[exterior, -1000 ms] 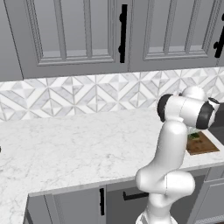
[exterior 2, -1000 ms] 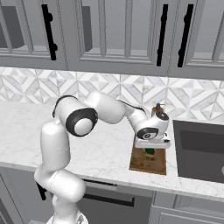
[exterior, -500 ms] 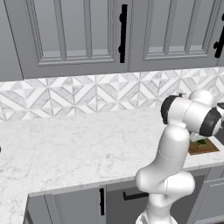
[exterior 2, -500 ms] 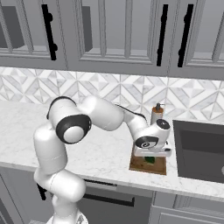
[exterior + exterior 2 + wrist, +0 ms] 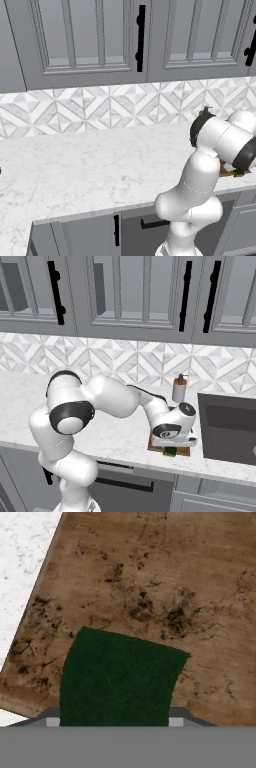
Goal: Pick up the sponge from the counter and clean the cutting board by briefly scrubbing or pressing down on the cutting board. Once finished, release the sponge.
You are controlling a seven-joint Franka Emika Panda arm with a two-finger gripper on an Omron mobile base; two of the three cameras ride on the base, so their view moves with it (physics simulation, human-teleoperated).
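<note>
Grey panelled upper cabinets with black bar handles are mounted above a white-and-grey geometric tiled backsplash. A brown-topped soap dispenser bottle is stood beside a dark recessed sink.

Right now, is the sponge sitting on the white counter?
No, the sponge lies over the brown cutting board, with the counter off to one side.

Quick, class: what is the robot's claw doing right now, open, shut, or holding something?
Claw: shut on the sponge, held over the stained cutting board.
</note>
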